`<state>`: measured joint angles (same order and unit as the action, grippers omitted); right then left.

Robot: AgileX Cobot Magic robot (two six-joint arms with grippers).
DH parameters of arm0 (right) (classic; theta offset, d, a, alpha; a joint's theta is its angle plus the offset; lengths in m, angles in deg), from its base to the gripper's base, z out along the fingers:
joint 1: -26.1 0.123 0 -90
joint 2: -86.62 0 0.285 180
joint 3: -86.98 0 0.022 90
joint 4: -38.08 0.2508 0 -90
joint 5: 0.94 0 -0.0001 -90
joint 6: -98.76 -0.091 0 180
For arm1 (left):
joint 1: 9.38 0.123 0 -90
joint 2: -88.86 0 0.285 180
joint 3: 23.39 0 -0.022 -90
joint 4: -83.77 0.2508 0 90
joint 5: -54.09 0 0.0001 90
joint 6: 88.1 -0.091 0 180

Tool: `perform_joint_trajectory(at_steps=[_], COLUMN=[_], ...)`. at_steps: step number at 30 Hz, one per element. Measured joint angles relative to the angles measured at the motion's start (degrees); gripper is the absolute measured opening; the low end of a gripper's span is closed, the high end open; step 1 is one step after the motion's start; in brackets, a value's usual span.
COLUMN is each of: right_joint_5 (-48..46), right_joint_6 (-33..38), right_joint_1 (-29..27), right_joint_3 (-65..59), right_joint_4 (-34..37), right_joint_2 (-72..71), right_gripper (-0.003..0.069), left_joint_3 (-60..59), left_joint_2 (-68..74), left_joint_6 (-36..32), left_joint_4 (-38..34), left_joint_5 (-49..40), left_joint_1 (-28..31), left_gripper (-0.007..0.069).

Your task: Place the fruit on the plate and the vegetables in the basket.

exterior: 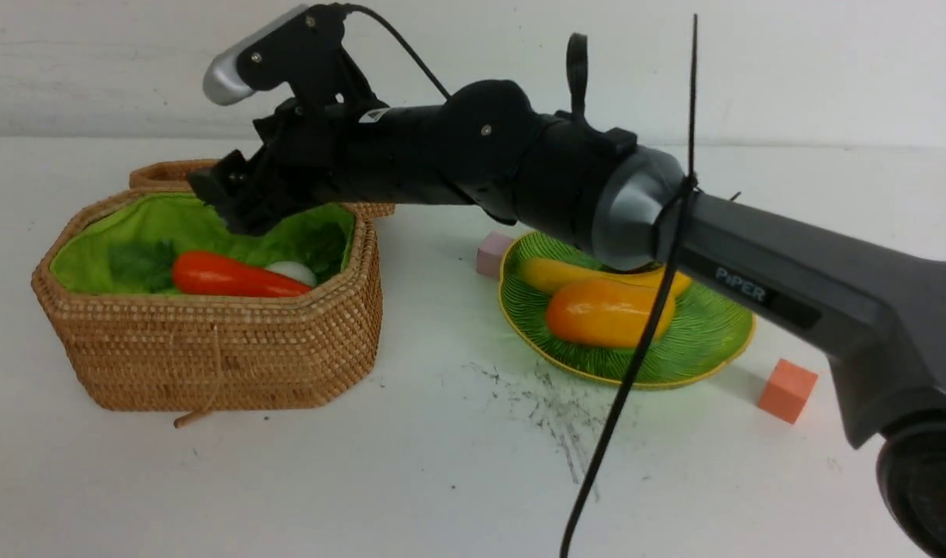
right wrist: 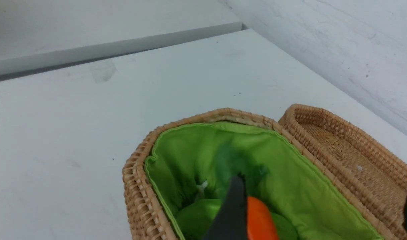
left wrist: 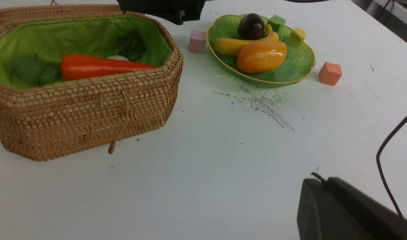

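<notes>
The wicker basket (exterior: 209,356) with green lining holds an orange carrot (exterior: 233,277), a white radish (exterior: 291,271) and dark green leaves (exterior: 139,263). My right gripper (exterior: 236,209) hangs over the basket's rear part. In the right wrist view that gripper (right wrist: 323,200) is open, its fingers (right wrist: 233,206) wide apart above the carrot (right wrist: 258,216) and holding nothing. The green plate (left wrist: 297,63) carries the banana (left wrist: 227,46), the mango (left wrist: 262,56) and the dark mangosteen (left wrist: 251,26). My left gripper (left wrist: 318,180) is shut and empty over bare table.
The basket's lid (exterior: 167,174) lies behind the basket. A pink cube (left wrist: 197,40), a green cube (left wrist: 277,19), a yellow cube (left wrist: 300,32) and an orange cube (left wrist: 329,73) stand around the plate. My right arm (exterior: 752,256) spans above the plate. A black cable (exterior: 643,341) hangs down.
</notes>
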<state>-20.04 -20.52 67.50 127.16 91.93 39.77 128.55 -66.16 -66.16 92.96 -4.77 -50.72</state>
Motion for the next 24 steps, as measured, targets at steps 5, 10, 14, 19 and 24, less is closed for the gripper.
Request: perform_joint_trajectory(at_steps=[5,10,14,19,24], right_joint_5=[-14.44,-39.85,-51.51,-52.58,-52.59], right_joint_6=[-13.49,-37.86,-46.57,-54.01,-58.35], right_joint_1=[-2.02,-6.67,-7.83,-7.93,-8.0], right_joint_3=[0.0,0.66,0.86,-5.39,-20.54], right_joint_4=[-5.67,-21.27,-33.48,-42.99,-46.21], right_joint_2=[-8.34,-19.97,-24.47,-31.23,-43.89], right_gripper=[0.0633,0.0387,0.013,-0.0015,-0.0008], left_joint_3=[0.0,0.0,-0.47,-7.12,-17.74], left_joint_2=[0.0,0.0,0.0,-0.09,-0.71], left_joint_6=[-0.92,-2.44,-3.56,-3.74,-3.74], left_joint_4=[-0.05,0.46,0.81,0.31,-3.79], left_joint_5=[2.27,6.41,11.73,23.14,36.06], left_joint_1=[0.0,0.0,0.0,0.0,0.0], left_gripper=[0.0004,0.0004,0.0004,0.0004,0.0004])
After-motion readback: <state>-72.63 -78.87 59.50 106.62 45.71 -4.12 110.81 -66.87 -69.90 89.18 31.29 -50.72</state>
